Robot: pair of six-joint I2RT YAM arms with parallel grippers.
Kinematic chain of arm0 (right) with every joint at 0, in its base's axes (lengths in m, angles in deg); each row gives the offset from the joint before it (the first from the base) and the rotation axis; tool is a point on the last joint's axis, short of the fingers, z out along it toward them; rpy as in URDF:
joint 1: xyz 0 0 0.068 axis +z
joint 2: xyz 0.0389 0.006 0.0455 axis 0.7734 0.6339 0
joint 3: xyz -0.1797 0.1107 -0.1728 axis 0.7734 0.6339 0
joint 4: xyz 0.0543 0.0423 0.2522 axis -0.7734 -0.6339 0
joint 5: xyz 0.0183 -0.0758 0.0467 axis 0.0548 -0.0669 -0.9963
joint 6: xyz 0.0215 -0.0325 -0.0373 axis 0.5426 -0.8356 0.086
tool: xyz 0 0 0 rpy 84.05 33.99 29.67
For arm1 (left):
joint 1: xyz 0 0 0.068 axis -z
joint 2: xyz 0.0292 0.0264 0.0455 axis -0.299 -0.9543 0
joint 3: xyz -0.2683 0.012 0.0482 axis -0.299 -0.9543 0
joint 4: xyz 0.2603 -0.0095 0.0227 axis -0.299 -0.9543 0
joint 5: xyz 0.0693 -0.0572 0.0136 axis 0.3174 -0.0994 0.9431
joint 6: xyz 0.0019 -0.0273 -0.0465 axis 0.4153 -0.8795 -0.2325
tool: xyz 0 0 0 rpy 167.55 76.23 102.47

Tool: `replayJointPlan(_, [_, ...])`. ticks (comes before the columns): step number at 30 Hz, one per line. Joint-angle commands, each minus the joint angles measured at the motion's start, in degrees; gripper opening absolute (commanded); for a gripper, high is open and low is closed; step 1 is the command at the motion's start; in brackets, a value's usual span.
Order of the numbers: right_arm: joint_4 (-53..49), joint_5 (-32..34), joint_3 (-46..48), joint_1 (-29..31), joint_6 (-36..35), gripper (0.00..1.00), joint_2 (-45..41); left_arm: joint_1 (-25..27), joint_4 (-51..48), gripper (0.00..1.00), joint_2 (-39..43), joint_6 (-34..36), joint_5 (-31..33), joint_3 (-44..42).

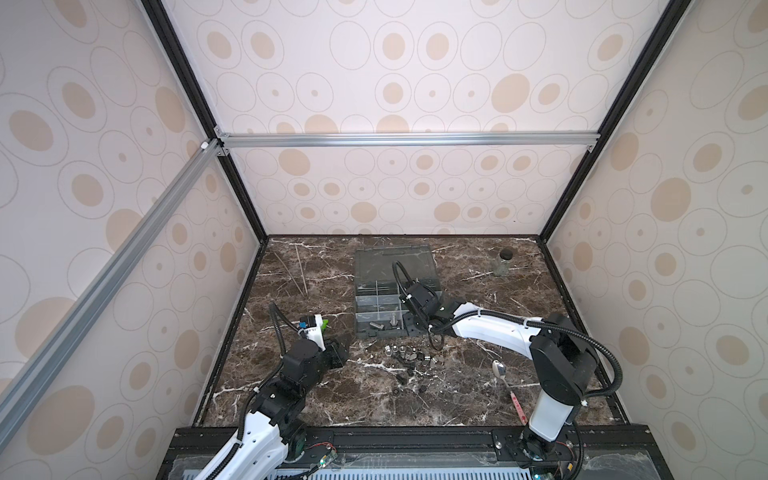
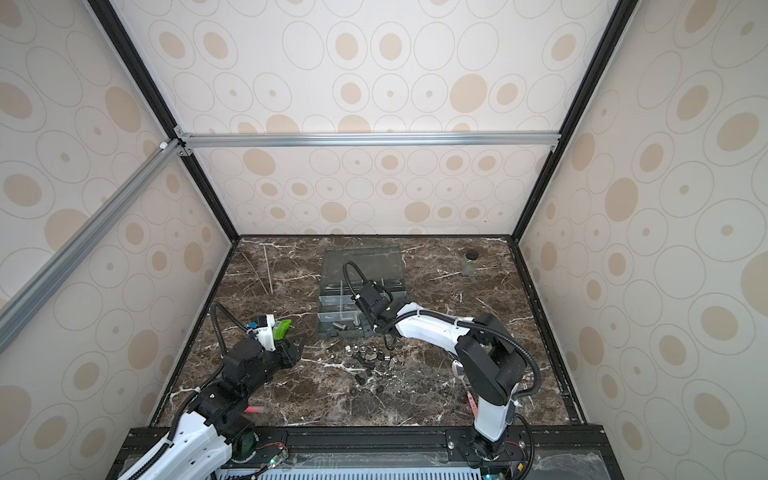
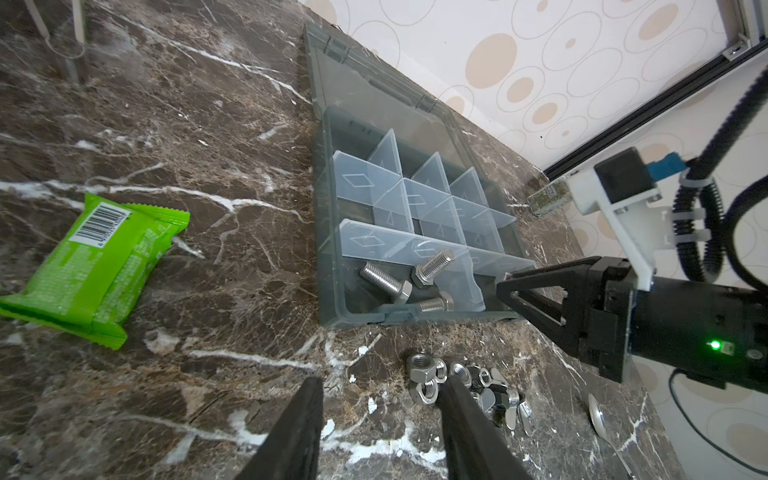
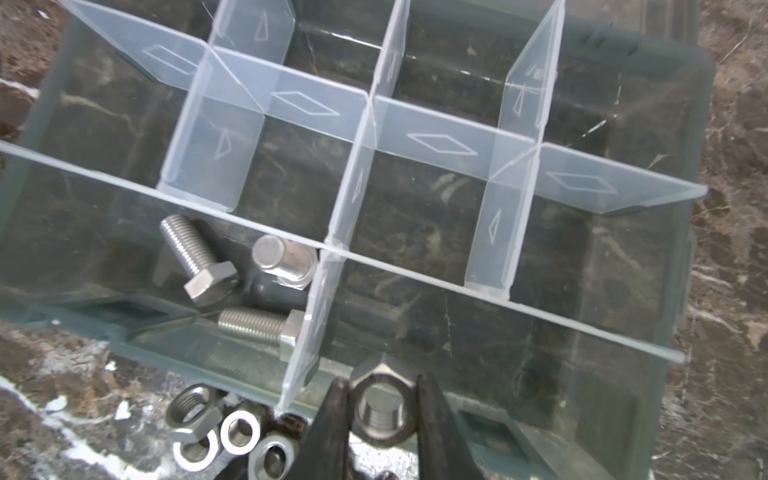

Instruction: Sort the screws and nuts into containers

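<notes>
Marble-patterned dark brown worktop [image 1: 332, 399], enclosed by cream panels printed with tan ovals.

1. Right end effector [image 4: 380, 390]: clenched on one silver nut [image 4: 382, 409], gripped across opposite flats, bore facing the wrist camera. It hangs over the front wall of the organizer box [image 3: 326, 232].
2. Vacant compartment [image 4: 415, 316]: front row, just ahead of the held nut, past the front wall. Judged the drop point; a short advance should clear the wall.
3. Screws [image 4: 199, 257]: three, silver, hex-headed, in the neighbouring front compartment on the left arm's side, behind one clear divider. Two lie flat, one is propped shaft-up.
4. Box position: middle of the worktop toward the far edge, lid folded back.
5. Loose nuts [image 3: 440, 382]: heap just before the box's front wall.
6. Left end effector [image 3: 380, 382]: released, jaws apart, nothing between them, short of the heap, to its left. The free arm for the next nut.
7. Green wrapper [image 3: 95, 266]: toward the left edge. Barcode printed, digits unreadable.
8. Spoon [image 1: 498, 369], right side; jar [image 1: 501, 264], far right corner; sticks [image 1: 300, 270], far left.
</notes>
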Motion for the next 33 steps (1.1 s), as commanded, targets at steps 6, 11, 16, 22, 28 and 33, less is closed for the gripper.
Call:
replayJointPlan(6, [0.8, 0.2, 0.9, -0.4, 1.3, 0.32, 0.6, -0.3, 5.1, 0.47, -1.0, -3.1, -2.6, -0.3])
replayJointPlan(11, [0.6, 0.7, 1.0, -0.5, 1.4, 0.37, 0.2, -0.4, 4.8, 0.47, -1.8, -2.8, -3.8, -0.2])
replayJointPlan(16, [0.5, 1.0, 1.1, -0.5, 1.5, 0.38, -0.7, -0.4, 5.4, 0.47, -2.1, -2.5, -4.4, 0.0])
replayJointPlan(22, [0.2, 1.9, 1.7, -0.6, 2.7, 0.39, -3.1, -0.3, 7.1, 0.45, -4.4, -3.0, -7.3, 0.8])
replayJointPlan(28, [0.2, 2.3, 3.3, -0.6, 3.9, 0.40, -6.5, 0.2, 9.9, 0.43, -7.8, -3.2, -10.2, 1.5])
replayJointPlan(33, [-0.5, 3.2, 4.9, -0.6, 4.7, 0.40, -8.9, 2.4, 10.4, 0.42, -11.3, -2.2, -10.4, 2.9])
